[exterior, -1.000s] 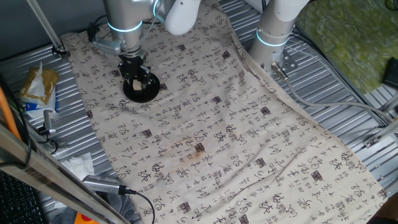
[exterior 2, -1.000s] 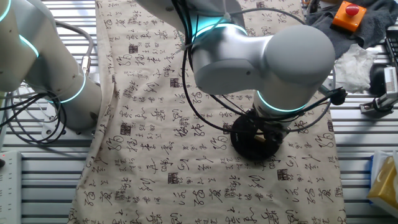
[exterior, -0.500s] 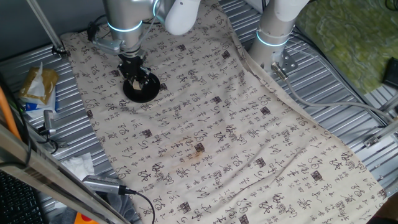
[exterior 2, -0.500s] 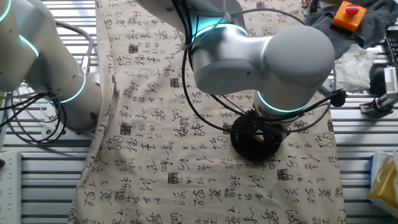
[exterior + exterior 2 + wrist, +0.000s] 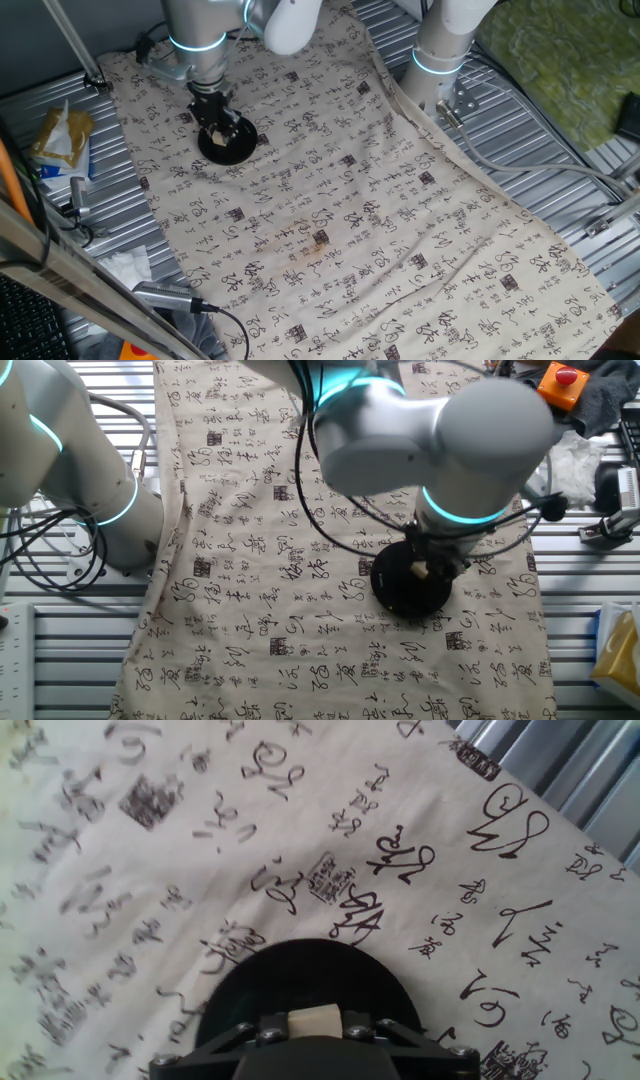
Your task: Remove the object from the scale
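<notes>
The scale point(image 5: 229, 147) is a flat round black disc on the printed cloth left of the middle of one fixed view; it also shows in the other fixed view point(image 5: 403, 588) and the hand view point(image 5: 300, 978). My gripper point(image 5: 213, 127) is shut on the object point(image 5: 313, 1019), a small pale tan cube held between the two fingers just above the disc. The cube also shows in the other fixed view point(image 5: 420, 570) under my gripper point(image 5: 424, 567). In the hand view my gripper point(image 5: 313, 1032) sits at the bottom edge, over the disc's near part.
A second arm's base point(image 5: 441, 52) stands at the cloth's far edge, also in the other fixed view point(image 5: 95, 490). A yellow packet point(image 5: 60, 135), crumpled tissue point(image 5: 125, 265) and cables lie on the metal slats at the left. An orange button box point(image 5: 558, 382) sits beyond the cloth.
My arm has risen a little, with the cube still between the fingers. More of the black disc shows beneath the gripper. The disc has stayed in place.
</notes>
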Tool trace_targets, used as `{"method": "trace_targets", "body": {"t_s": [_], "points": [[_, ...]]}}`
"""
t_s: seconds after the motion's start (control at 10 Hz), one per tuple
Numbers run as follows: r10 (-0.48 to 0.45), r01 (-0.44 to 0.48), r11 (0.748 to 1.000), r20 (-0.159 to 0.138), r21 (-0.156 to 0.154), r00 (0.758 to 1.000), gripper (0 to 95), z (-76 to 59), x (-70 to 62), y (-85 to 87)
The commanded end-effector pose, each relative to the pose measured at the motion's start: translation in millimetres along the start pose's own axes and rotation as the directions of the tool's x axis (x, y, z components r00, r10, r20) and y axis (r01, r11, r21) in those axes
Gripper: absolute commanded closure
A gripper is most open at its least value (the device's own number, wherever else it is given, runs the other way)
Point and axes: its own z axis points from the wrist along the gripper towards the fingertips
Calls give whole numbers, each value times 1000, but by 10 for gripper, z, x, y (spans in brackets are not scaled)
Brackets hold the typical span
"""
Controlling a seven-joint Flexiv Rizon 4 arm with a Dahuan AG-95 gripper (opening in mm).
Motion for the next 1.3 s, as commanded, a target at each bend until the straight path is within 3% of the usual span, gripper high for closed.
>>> {"method": "trace_targets", "body": {"t_s": [0.1,0.6,0.9,1.3], "points": [[89,-89,996,-3,3,996,950,-110,-147,114],[194,-194,981,-4,5,981,950,-262,-525,522],[245,-245,970,-3,5,970,950,-245,-767,821],[281,-281,960,0,11,960,950,-168,-988,1142]]}}
